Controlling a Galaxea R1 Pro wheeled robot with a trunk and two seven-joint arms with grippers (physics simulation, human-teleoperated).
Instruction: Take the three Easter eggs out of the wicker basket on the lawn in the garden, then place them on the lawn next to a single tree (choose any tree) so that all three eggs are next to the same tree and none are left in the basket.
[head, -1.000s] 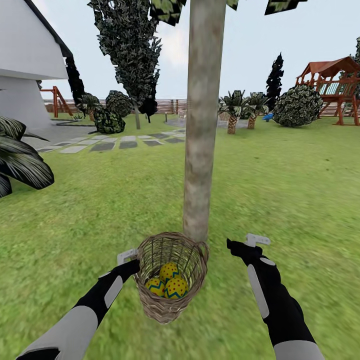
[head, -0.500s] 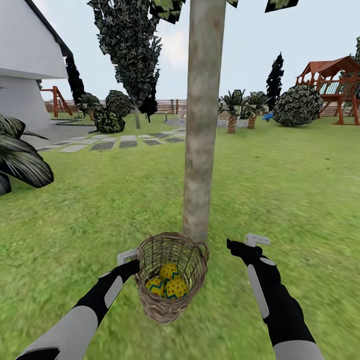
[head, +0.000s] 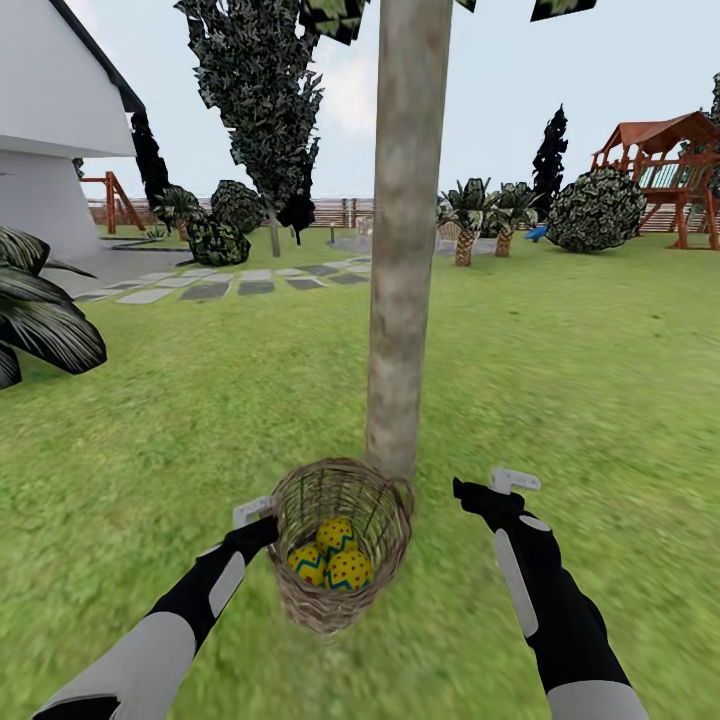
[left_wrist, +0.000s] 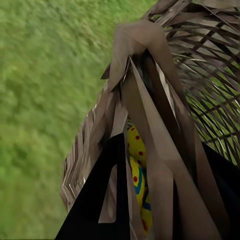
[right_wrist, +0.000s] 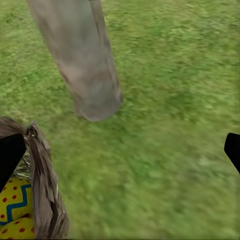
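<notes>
- The left gripper (head: 262, 522) pinches the rim of the basket (head: 340, 545); in the left wrist view its dark fingers (left_wrist: 107, 200) straddle the woven wall, closed on it.
- The three eggs (head: 332, 562) lie together at the bottom of the basket, just beyond the left gripper's tips. In the head view the basket appears held off the lawn (head: 560, 360), tilted toward the robot.
- The right gripper (head: 478, 492) hovers beside the basket, apart from it. Its fingers show at opposite edges of the right wrist view, spread wide and holding nothing.
- The tree (head: 405, 250) stands just past both grippers, its base right behind the basket.
- Risk: the grip is on one side of the rim only, so the basket may swing or slip — a jolt could spill the eggs and send them rolling away from the tree.
- Risk: reaching in with the right gripper may push the hanging basket aside, or catch the open weave.
- Against the picture of a second ago, the basket sits slightly higher in the head view and leans a little more to the left gripper's side; the eggs have shifted with it. The right gripper has barely moved.
</notes>
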